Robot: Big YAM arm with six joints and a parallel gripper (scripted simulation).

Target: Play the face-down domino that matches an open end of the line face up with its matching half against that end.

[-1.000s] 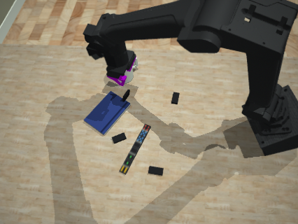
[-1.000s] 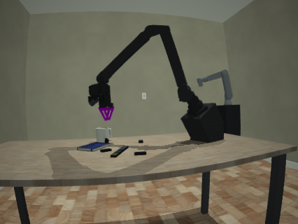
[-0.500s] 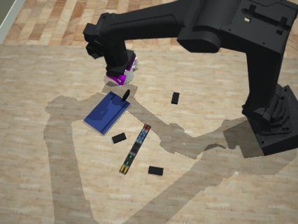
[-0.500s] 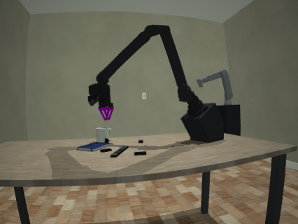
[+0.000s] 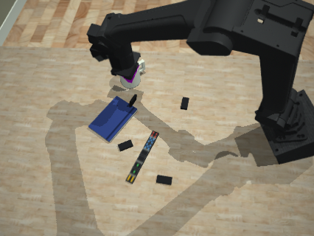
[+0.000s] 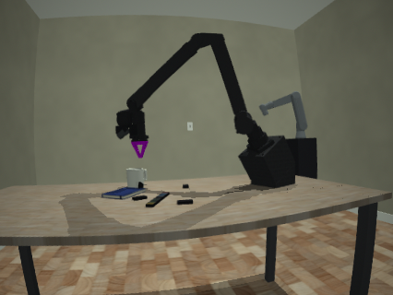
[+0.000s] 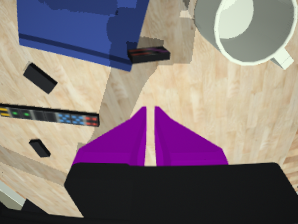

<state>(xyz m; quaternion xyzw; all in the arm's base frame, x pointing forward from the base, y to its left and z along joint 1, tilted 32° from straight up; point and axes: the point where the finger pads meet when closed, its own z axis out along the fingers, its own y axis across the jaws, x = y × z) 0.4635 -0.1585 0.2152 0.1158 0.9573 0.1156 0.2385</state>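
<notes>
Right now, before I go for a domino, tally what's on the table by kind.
Face-down dominoes: 4, one leaning on the notebook's edge
Domino line: 1
Notebook: 1
Mug: 1
Total: 7
</notes>
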